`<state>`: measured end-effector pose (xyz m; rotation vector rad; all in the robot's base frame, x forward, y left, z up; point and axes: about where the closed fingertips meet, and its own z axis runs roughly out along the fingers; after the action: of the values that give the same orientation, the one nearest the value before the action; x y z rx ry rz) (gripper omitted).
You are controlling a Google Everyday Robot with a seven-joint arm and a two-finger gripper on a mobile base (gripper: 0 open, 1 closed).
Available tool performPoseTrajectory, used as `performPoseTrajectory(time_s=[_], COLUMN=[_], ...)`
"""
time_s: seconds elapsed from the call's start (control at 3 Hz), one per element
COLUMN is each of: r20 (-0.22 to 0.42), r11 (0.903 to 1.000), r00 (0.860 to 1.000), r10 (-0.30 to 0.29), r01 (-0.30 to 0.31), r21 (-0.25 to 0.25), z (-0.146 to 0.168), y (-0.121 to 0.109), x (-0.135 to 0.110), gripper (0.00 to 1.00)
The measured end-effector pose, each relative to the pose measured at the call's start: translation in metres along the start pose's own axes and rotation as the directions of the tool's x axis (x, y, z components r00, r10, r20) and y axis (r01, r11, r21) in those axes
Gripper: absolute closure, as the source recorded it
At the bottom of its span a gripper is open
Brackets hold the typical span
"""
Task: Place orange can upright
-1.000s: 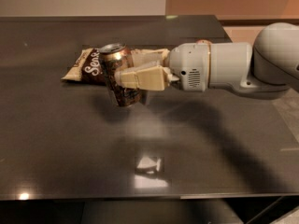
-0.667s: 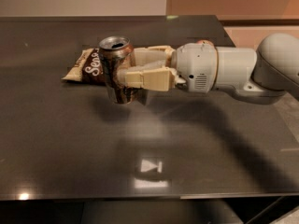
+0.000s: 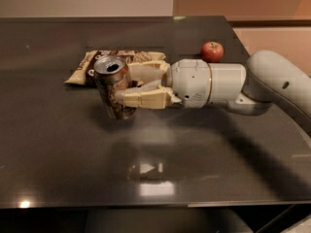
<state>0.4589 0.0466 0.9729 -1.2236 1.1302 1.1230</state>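
The orange can (image 3: 112, 87) has a brownish-orange patterned body and a silver top with the opening facing up. It is held nearly upright, tilted slightly, with its base above the dark table (image 3: 58, 154). My gripper (image 3: 127, 86) reaches in from the right, and its cream fingers (image 3: 143, 98) are closed around the can's side. The white arm (image 3: 228, 84) stretches off to the right edge.
A brown-and-tan snack bag (image 3: 82, 67) lies flat just behind the can and the gripper. A red apple (image 3: 212, 51) sits behind the arm near the table's back right. The table's front edge runs along the bottom.
The can has turned from tilted to nearly upright in the gripper. The view now shows the apple behind the arm.
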Motion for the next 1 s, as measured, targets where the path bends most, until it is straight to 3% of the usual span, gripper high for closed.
performPoseTrajectory(time_s=[0.67, 1.0], r20=[-0.087, -0.088], r11=[0.9977, 0.9941], r00=[0.994, 0.992], r10=[0.065, 0.091], r01=[-0.067, -0.095], r21=[-0.013, -0.052], z=[0.014, 0.022], y=[-0.002, 0.000], x=[0.037, 0.060], gripper=[1.00, 1.00])
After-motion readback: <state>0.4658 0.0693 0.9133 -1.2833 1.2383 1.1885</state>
